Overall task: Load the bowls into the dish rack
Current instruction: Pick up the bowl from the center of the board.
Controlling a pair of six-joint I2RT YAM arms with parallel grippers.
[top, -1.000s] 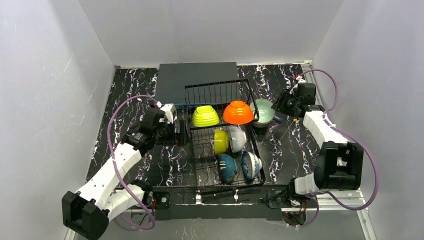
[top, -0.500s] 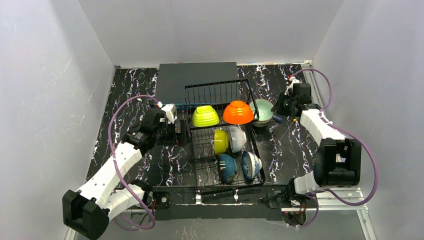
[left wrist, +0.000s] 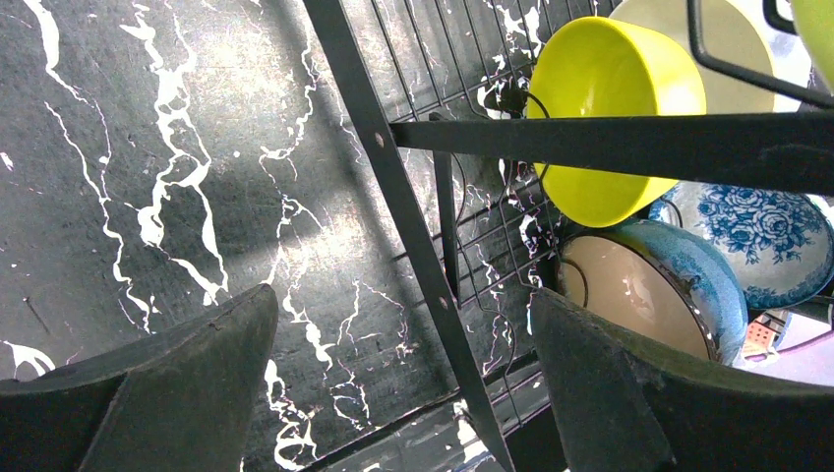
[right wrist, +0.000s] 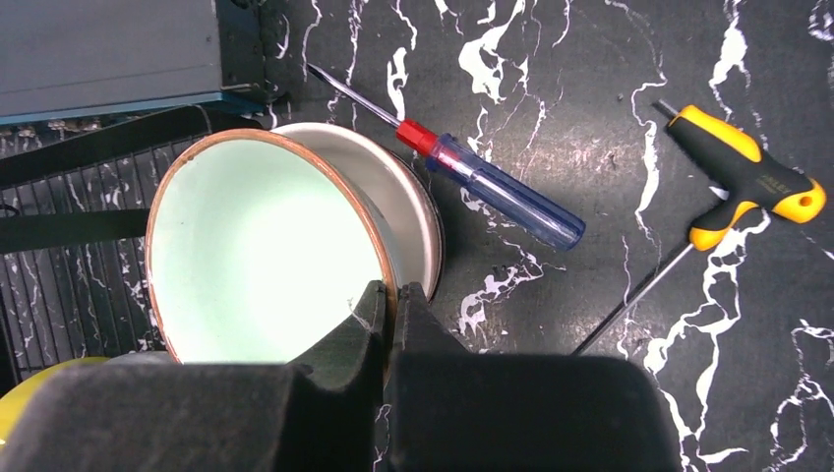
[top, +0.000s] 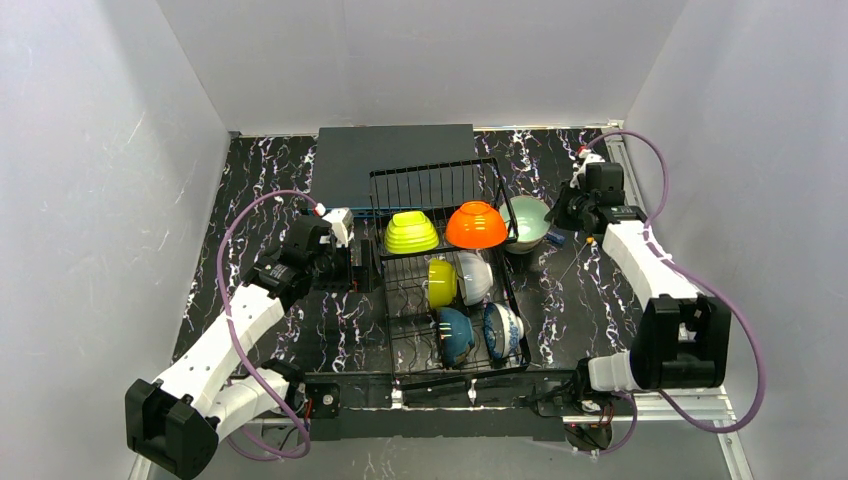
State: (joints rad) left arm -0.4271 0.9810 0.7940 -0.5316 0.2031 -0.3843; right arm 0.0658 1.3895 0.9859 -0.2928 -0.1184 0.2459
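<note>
The black wire dish rack (top: 432, 184) stands mid-table with lime green (top: 411, 232), orange (top: 476, 225), yellow (top: 441, 282), white (top: 474, 277), teal (top: 455, 335) and blue-white patterned (top: 503, 330) bowls in it. A mint bowl (top: 525, 222) sits at the rack's right edge, tilted, nested in a white bowl (right wrist: 408, 197). My right gripper (right wrist: 394, 290) is shut on the mint bowl's (right wrist: 266, 256) near rim. My left gripper (left wrist: 401, 295) stands wide open, low at the rack's left side, holding nothing. The yellow bowl (left wrist: 610, 108) and teal bowl (left wrist: 639, 295) show behind the rack's frame (left wrist: 590, 138).
A red-and-blue screwdriver (right wrist: 492, 187) and a yellow-handled hex key (right wrist: 738, 177) lie on the black marbled table right of the mint bowl. A flat dark grey box (top: 390, 155) sits behind the rack. Grey walls enclose the table.
My right gripper's jaws have closed onto the mint bowl's rim, and the right forearm has shifted a little. The left arm has not moved.
</note>
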